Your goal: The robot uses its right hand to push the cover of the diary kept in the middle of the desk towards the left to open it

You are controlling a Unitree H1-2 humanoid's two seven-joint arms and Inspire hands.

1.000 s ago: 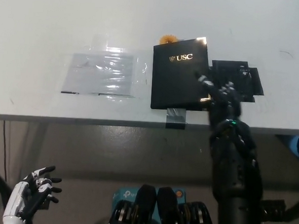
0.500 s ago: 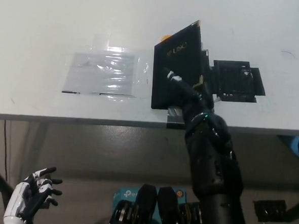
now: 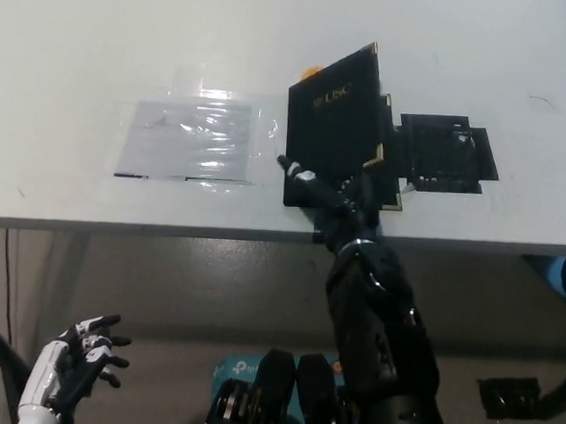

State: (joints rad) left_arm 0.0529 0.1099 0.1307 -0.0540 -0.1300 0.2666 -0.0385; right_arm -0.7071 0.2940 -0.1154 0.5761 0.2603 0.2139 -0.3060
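- Since the frame a second ago, the black right robot hand [image 3: 327, 197] has slid from the diary's right edge across to its lower left corner, and the cover [image 3: 339, 110], flat then, now stands tilted up on its right side.
- Compared with half a second ago, the cover's tilt looks about the same, while the right robot hand sits further left and lower.
- No container with contents can be made out; a clear plastic sheet [image 3: 193, 139] lies flat on the tabletop [image 3: 82, 46] to the left of the diary, with nothing visible on it.
- The diary [image 3: 340, 139] lies in the middle of the tabletop near its front edge, black, with gold lettering on the raised cover and gold corner pieces.
- A black flat object [image 3: 445, 153] lies just to the right of the diary, touching or nearly touching it.
- A small orange thing [image 3: 312, 72] peeks out behind the diary's top left corner.
- The right robot hand is at the diary's front left corner, fingers [image 3: 295, 170] stretched out and pointing left along the lower edge; it grips nothing, and whether the fingertips touch the cover cannot be told.
- The white left robot hand [image 3: 77, 358] rests low at the lower left, below the tabletop, fingers spread and holding nothing.
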